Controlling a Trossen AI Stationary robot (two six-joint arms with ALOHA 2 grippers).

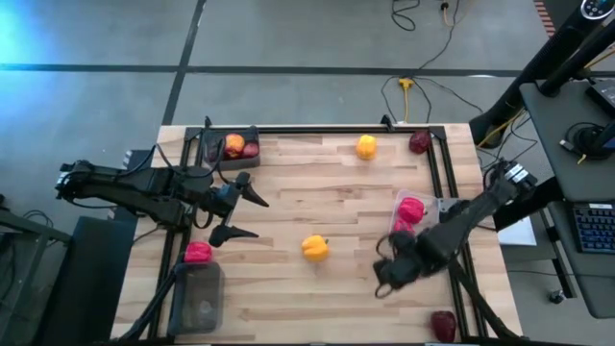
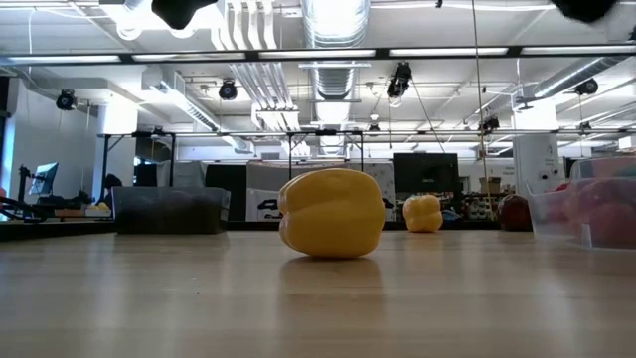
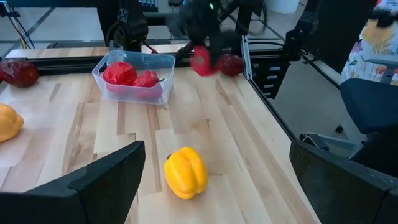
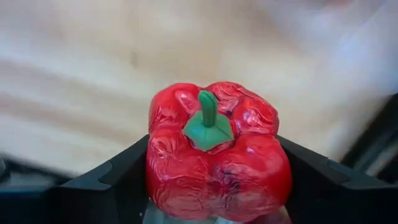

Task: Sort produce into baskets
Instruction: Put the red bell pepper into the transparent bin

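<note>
Right gripper [image 4: 214, 186]: clamping a red bell pepper [image 4: 217, 152] between its fingers, near the table's [image 1: 356, 298] right edge beside the clear bin [image 1: 430, 207] | Left gripper [image 1: 240, 211]: hovering with jaws spread wide near the left edge | Yellow bell pepper [image 1: 314, 248]: lying mid-table | Dark bins [image 1: 216, 149] [image 1: 199, 303]: sitting at the left corners.

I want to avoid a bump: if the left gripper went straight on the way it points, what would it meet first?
Most likely the right gripper with its red pepper, which is over the table ahead of the open left gripper; depth is uncertain.
</note>
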